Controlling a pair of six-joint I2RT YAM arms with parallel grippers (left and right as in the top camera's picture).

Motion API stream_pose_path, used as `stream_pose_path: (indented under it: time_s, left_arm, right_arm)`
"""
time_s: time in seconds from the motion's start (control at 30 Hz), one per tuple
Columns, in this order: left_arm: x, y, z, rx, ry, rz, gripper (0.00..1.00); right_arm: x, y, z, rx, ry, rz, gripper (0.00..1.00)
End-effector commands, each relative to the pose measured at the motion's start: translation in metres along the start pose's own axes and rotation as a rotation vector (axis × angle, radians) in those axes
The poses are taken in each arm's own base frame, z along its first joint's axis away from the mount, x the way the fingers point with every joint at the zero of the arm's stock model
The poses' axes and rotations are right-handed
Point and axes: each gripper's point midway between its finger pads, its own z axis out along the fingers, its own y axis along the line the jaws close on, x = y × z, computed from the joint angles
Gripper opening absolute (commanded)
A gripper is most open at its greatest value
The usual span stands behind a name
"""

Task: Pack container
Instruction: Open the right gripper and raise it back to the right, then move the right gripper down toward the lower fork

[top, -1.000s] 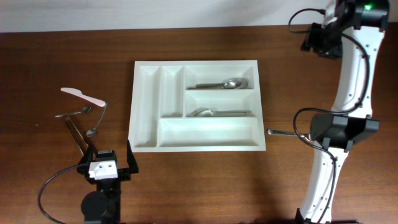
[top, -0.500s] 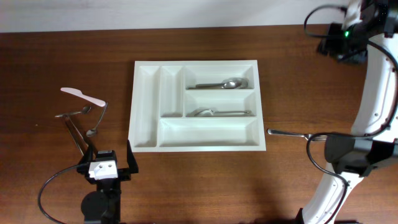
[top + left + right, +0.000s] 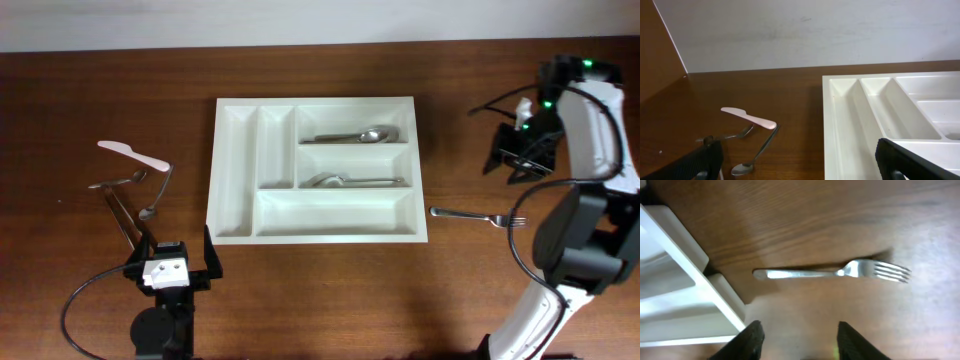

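Observation:
The white container (image 3: 212, 180) lies mid-table with a spoon (image 3: 362, 134) in its upper wide compartment and another utensil (image 3: 350, 181) in the middle one. A steel fork (image 3: 478, 216) lies on the table just right of it. My right gripper (image 3: 507, 160) is open and empty, above and behind the fork; in the right wrist view the fork (image 3: 840, 272) lies ahead of the gripper (image 3: 800, 347), next to the container's corner (image 3: 695, 275). My left gripper (image 3: 172, 252) is open and empty at the front left, with the container's wall (image 3: 837, 125) ahead on the right.
A pile of utensils lies at the left: a pale knife (image 3: 130, 153), spoons (image 3: 155, 190) and more steel pieces. The left wrist view shows the knife (image 3: 747, 117) and a spoon (image 3: 757, 152). A white wall runs behind the table.
My right arm has swung, bringing its gripper from the far back right corner forward to just above the fork, which now shows in full. The left arm has not moved.

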Motion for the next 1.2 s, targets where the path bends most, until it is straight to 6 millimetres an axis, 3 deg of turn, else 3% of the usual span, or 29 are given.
stream_pose_path:
  time_s: [0.0,0.13,0.3,0.43,0.67,0.8,0.97,1.17]
  left_arm:
    - [0.002,-0.001,0.0,0.001,-0.001,0.02,0.99]
    - [0.002,-0.001,0.0,0.001,-0.001,0.02,0.99]
    - [0.002,-0.001,0.0,0.001,-0.001,0.02,0.99]
    - [0.002,-0.001,0.0,0.001,-0.001,0.02,0.99]
    - [0.002,-0.001,0.0,0.001,-0.001,0.02,0.99]
    - [0.002,-0.001,0.0,0.001,-0.001,0.02,0.99]
    - [0.002,-0.001,0.0,0.001,-0.001,0.019,0.99]
    - [0.002,-0.001,0.0,0.001,-0.001,0.02,0.99]
  right_arm:
    - [0.007,-0.016,-0.025,-0.025,-0.052,0.08,0.47]
    - [0.007,-0.036,-0.019,-0.029,-0.041,0.133,0.47]
    - [-0.019,-0.048,-0.018,-0.048,-0.143,0.146,0.52]
    - [-0.037,-0.048,-0.021,-0.058,-0.219,0.133,0.52]
    - [-0.077,-0.025,-0.035,-0.204,-0.375,0.153,0.52]
    - [-0.096,-0.032,-0.043,-0.159,-0.467,0.121,0.52]
    - [-0.095,-0.042,-0.051,-0.072,-0.5,0.088,0.52]
    - [-0.087,-0.031,-0.099,-0.104,-0.63,0.103,0.53]
